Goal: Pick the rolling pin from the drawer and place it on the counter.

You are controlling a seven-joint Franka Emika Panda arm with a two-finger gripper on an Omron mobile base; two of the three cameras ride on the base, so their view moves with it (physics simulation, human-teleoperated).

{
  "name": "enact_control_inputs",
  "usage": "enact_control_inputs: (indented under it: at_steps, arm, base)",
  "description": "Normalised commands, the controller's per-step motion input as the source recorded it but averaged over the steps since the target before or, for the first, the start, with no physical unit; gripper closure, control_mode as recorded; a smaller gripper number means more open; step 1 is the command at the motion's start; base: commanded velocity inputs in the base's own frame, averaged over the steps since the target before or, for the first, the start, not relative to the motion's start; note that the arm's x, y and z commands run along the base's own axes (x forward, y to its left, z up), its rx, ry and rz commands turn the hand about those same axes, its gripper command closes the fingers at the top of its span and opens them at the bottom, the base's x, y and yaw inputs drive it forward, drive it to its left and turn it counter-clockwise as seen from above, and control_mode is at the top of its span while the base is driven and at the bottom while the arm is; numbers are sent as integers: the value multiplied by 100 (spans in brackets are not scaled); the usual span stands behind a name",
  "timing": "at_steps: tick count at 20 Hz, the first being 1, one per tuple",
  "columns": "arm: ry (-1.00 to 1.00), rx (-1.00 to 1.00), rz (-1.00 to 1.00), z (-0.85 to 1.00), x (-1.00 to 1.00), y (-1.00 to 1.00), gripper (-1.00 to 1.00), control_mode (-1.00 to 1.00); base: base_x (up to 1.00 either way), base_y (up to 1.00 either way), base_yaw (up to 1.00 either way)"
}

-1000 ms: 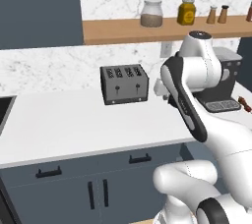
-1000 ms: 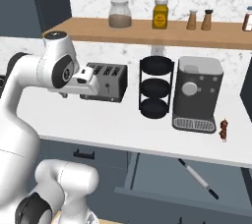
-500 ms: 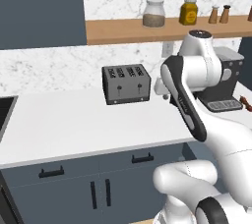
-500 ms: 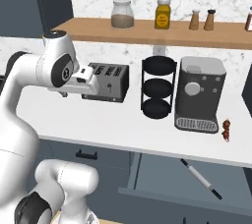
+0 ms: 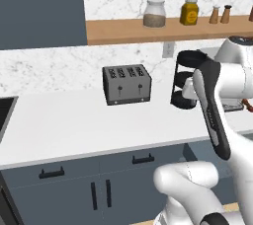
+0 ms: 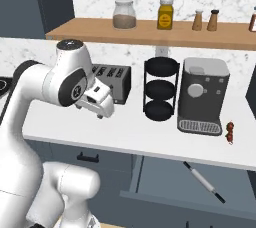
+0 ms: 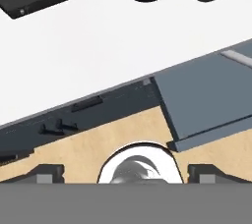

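Note:
The rolling pin (image 6: 204, 182), white with dark handles, lies slanted in the open drawer (image 6: 165, 184) under the counter (image 6: 125, 137) at the right. My gripper (image 6: 101, 109) hangs above the counter's front part, in front of the toaster and well left of the drawer. The hand view looks straight down. Its fingertips (image 7: 47, 171) stand wide apart with nothing between them, so the gripper (image 7: 125, 174) is open. There the drawer (image 7: 206, 100) juts out from the counter (image 7: 98, 56), and a pale bar (image 7: 238, 58) at its far right looks like part of the rolling pin.
On the counter stand a dark toaster (image 6: 112, 79), a black three-tier rack (image 6: 160, 89) and a coffee machine (image 6: 202, 97). A small red-brown object (image 6: 230, 132) lies just right of the coffee machine. A wooden wall shelf (image 6: 150, 34) carries jars and shakers. Dark cabinets (image 5: 74, 189) run below.
The arm has swung to the right and the hand has dropped a little toward the counter. The gripper has stayed open. The rolling pin and drawer are unchanged.

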Motion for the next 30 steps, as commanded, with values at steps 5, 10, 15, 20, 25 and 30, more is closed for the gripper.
enact_control_inputs:
  at_steps: [5,10,15,20,25,30]
  arm:
    - [0,13,-36,-2,-61,-100,-100,-100]
    - [2,10,-35,-19,-42,-100,-100,-100]
    - [11,13,-41,-53,-44,-100,-100,-100]
    - [17,16,-40,-85,-45,-100,-100,-100]
    - [22,23,-36,-100,-3,-100,-100,-100]
    - [12,9,-3,-88,70,-79,-100,-100]
  base:
    - [0,0,0]
    - [0,0,0]
    - [0,0,0]
    - [0,0,0]
    - [0,0,0]
    - [0,0,0]
